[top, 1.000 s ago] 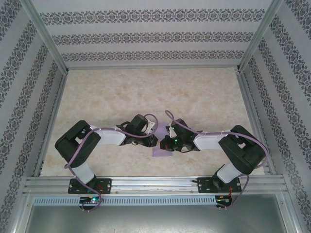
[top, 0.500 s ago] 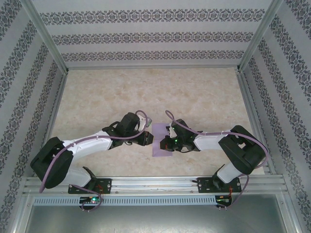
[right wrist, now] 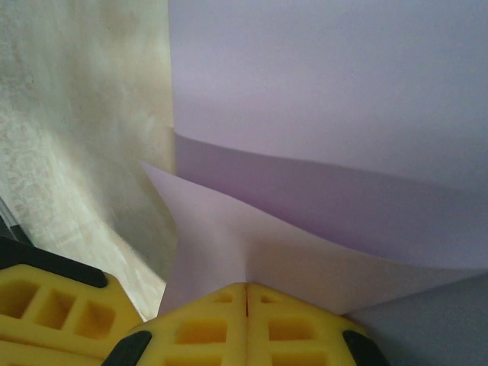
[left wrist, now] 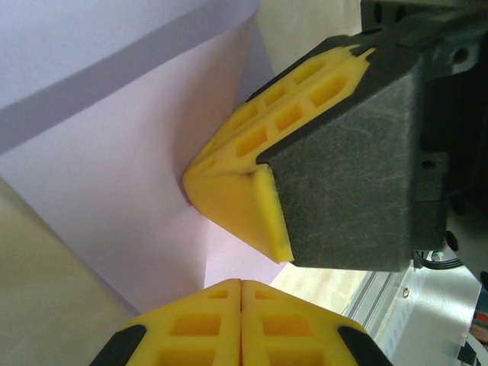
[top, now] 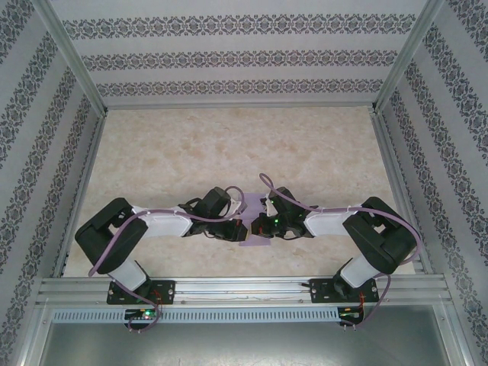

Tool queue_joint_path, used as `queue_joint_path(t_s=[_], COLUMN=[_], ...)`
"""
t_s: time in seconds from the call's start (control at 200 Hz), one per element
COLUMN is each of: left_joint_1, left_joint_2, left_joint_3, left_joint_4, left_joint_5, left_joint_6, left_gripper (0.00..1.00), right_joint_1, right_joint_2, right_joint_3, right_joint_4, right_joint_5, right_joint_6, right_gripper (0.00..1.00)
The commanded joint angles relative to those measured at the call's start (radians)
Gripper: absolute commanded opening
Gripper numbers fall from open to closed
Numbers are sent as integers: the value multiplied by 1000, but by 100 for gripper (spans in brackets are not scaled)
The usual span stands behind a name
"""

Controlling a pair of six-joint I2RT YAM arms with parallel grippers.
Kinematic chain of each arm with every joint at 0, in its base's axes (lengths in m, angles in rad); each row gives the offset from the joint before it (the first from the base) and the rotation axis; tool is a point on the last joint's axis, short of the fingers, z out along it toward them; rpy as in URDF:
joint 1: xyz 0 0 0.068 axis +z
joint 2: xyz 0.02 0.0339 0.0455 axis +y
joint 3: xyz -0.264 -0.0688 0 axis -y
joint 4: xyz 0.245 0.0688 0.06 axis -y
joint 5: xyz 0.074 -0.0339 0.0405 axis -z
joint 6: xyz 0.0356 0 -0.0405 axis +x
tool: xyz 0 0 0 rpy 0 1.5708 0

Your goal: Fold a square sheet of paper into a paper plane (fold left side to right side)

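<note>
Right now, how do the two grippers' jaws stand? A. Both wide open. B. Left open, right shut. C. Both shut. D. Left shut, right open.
C: in their own wrist views the left gripper and the right gripper each show yellow fingers pressed together with no gap, the right one's at a raised flap of the square sheet of paper.

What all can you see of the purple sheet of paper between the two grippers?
The sheet of paper is thin, matte lavender and unmarked, lying on the marbled table toward its near side. It is part-folded: one layer curls up off the other, not yet creased flat. The right gripper is shut on its raised edge; the left gripper, shut, sits at its edge.
</note>
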Motion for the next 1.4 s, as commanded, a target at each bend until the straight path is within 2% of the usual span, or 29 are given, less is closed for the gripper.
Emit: queue_joint_path(t_s=[0.0,0.465,0.809,1.394], left_joint_1=[-14,-24,-47,-48], left_joint_2=[22,69,89,88], left_joint_3=[14,-24,-52,-30], left_joint_4=[48,22,39,-93], left_joint_5=[3,-62,-96,-180], left_joint_6=[-7,10,-9,15], left_gripper=[7,5,0,0], right_joint_1=[12,13,8,16], right_joint_2=[35,16,-118,-25], right_joint_3=[-36,-27,-2,-13], right_joint_4=[-83,-78,-69,-51], right_joint_5=[28,6,19,97], right_joint_6=[-5,-19,-41,-61], right_gripper=[0,0,0,0])
